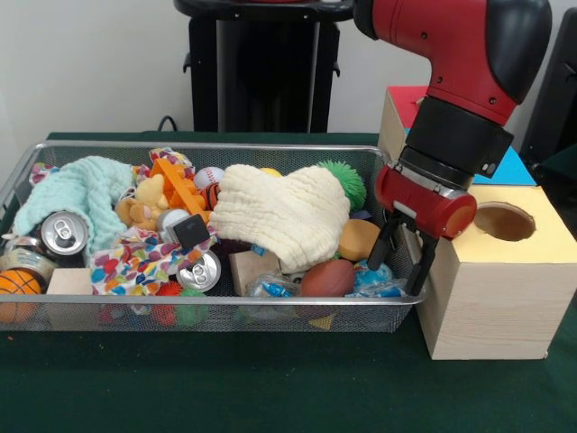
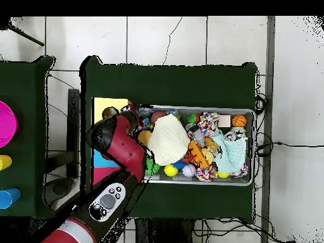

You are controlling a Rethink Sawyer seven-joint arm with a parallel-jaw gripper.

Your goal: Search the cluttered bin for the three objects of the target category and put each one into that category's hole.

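Note:
The wire-mesh bin [image 1: 207, 309] is packed with clutter; it also shows in the overhead view [image 2: 252, 149]. Two crinkly clear packets with blue print lie at its front right, one [image 1: 270, 289] beside a brown football and one [image 1: 374, 281] at the right end. A third packet is not visible. My gripper [image 1: 397, 278] hangs open and empty over the bin's right end, fingertips just above the second packet, next to the wooden box. In the overhead view the arm [image 2: 120, 145] partly hides the gripper.
A wooden box with a yellow top and a round hole [image 1: 503, 221] stands just right of the bin. A box with a red and blue top [image 1: 514, 167] stands behind it. A cream cloth [image 1: 284, 209], a mint cloth [image 1: 72, 194], cans [image 1: 63, 233] and balls fill the bin.

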